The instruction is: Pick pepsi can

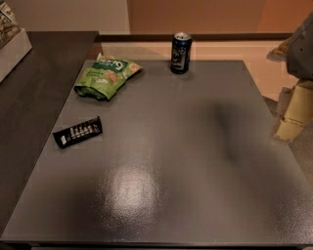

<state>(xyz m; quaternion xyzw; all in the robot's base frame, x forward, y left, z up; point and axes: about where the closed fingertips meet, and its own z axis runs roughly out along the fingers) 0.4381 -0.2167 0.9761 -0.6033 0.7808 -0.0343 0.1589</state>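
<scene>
So, pepsi can [181, 52]: stands upright at the far edge of the tabletop [195, 161], a little right of the middle. It has a dark navy body, a silver top rim and pale label marks facing the camera. Nothing touches it.
Tabletop: a grey, slightly glossy slab that fills most of the view. A pale patch of glare lies on its near-left part and a dim dark smudge right of centre.
Green snack bag [107, 73]: lies crumpled on the far-left part of the tabletop, left of the can and well apart from it.
Black wrapper bar [78, 132]: flat, with a row of pale marks. It lies at a slant by the left edge, nearer than the bag and apart from it.
Tool [292, 116]: at the right border of the view, beyond the right edge of the tabletop. It shows as pale cream parts below a grey housing [302, 46]. It is well apart from the can, to its right and nearer. It is open.
Dark counter [44, 83]: a brown surface along the left side of the tabletop, running to the far left.
White box [13, 49]: on the dark counter at the far-left corner, cut off by the border.
Back wall [205, 14]: tan to orange, beyond the far edge.
</scene>
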